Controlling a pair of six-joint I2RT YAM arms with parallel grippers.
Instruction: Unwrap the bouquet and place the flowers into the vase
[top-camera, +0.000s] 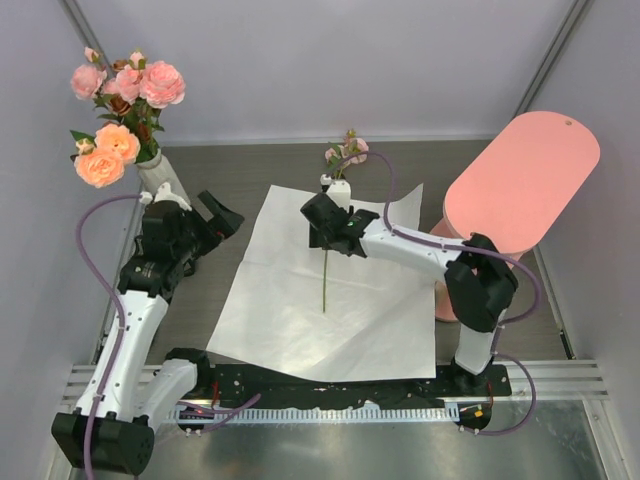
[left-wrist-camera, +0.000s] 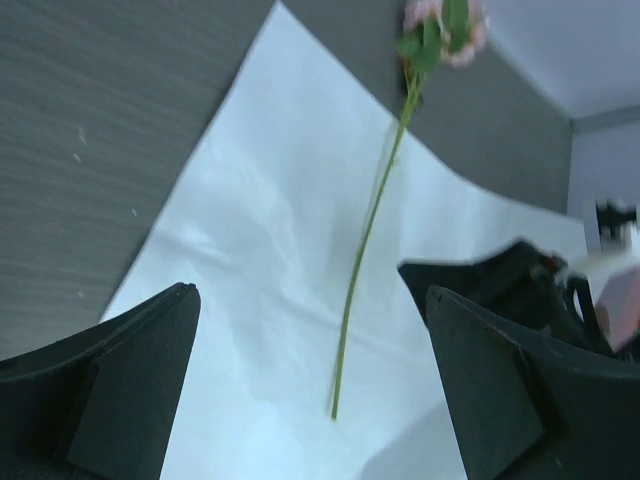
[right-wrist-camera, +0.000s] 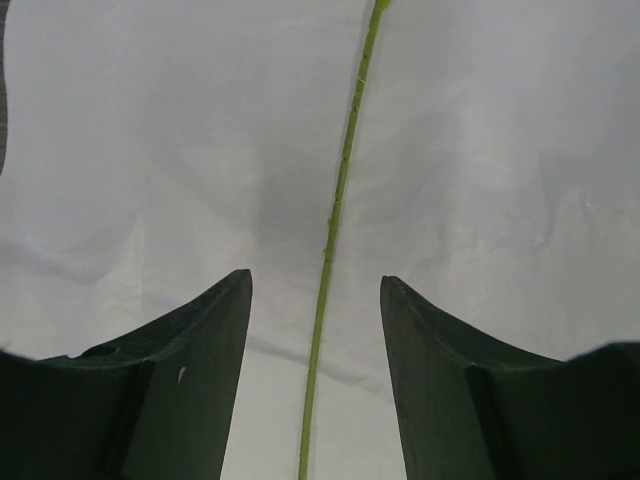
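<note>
Flat on the paper (top-camera: 270, 300) lies one flower (top-camera: 348, 152), its pink head just past the far edge of the sheet and its stem (top-camera: 324, 282) running straight back toward me; in the right wrist view the stem passes up between the two fingers of the right gripper (top-camera: 322, 232), which hangs just above it with jaws spread and nothing pinched; whether the tips touch the sheet I cannot tell. Off to the left stands the vase (top-camera: 163, 180) with a bunch (top-camera: 125, 95) of pink and peach blooms in it; the left gripper (top-camera: 212, 238) sits just beside its base, jaws spread wide and empty, its camera looking across the paper at the flower. Well to the right is the pink stand (top-camera: 520, 180). I judge the unwrapping done and this the one flower left to move, so the step in hand is the pick. To do it well I would keep the stem centred between the fingers, come down until the tips just meet the paper, and close slowly so the thin stem neither rolls out sideways nor drags the sheet up with it; a grip nearer the head than the cut end should keep the flower from swinging; then I would lift clear before carrying it left, and lower the cut end into the vase mouth, minding the left gripper close by.
</note>
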